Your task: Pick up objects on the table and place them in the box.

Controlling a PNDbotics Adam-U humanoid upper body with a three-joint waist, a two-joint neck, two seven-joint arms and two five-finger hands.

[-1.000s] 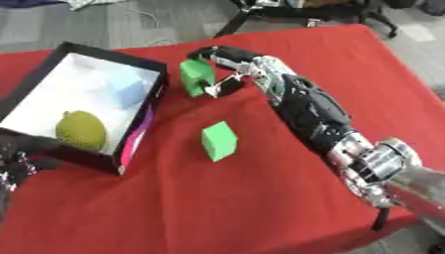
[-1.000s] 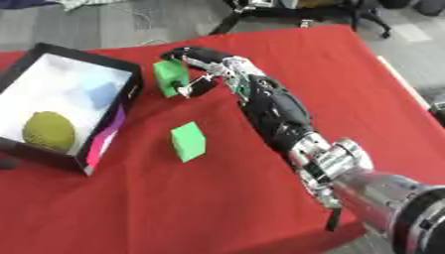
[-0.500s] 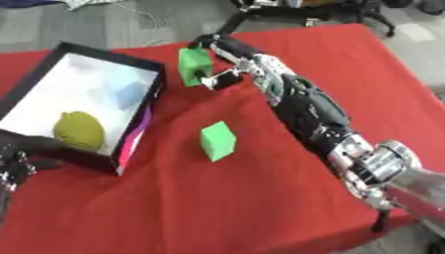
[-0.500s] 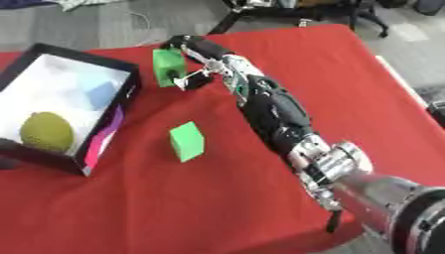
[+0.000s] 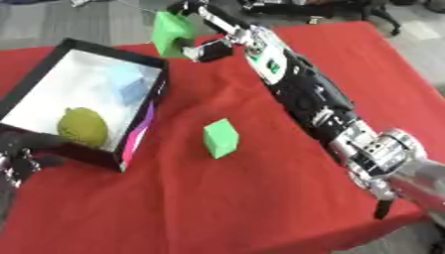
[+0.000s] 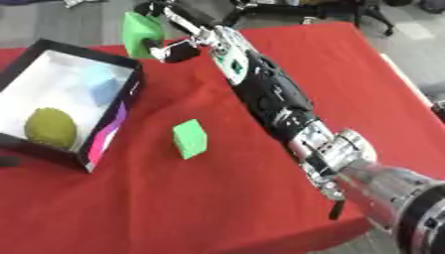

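Observation:
My right hand [image 5: 205, 27] reaches far across the red table [image 5: 260, 188] and is shut on a green block [image 5: 171, 33], lifted above the cloth just past the box's far right corner. A second green block [image 5: 221, 138] stands on the cloth near the middle. The black box [image 5: 155, 101] with a white inside sits at the left. It holds a yellow-green round fruit [image 5: 83, 126] and a pale blue object [image 5: 132, 88]. My left hand [image 5: 16, 161] shows at the lower left edge, beside the box's near corner, its fingers open and holding nothing.
The table's right edge and near edge fall away to a grey floor. Chairs and cables lie beyond the far edge. My right arm [image 5: 304, 94] stretches diagonally over the cloth's right half.
The right hand has lifted the green block off the cloth and carried it up and toward the far side, nearer the box's far corner. The view has hardly shifted.

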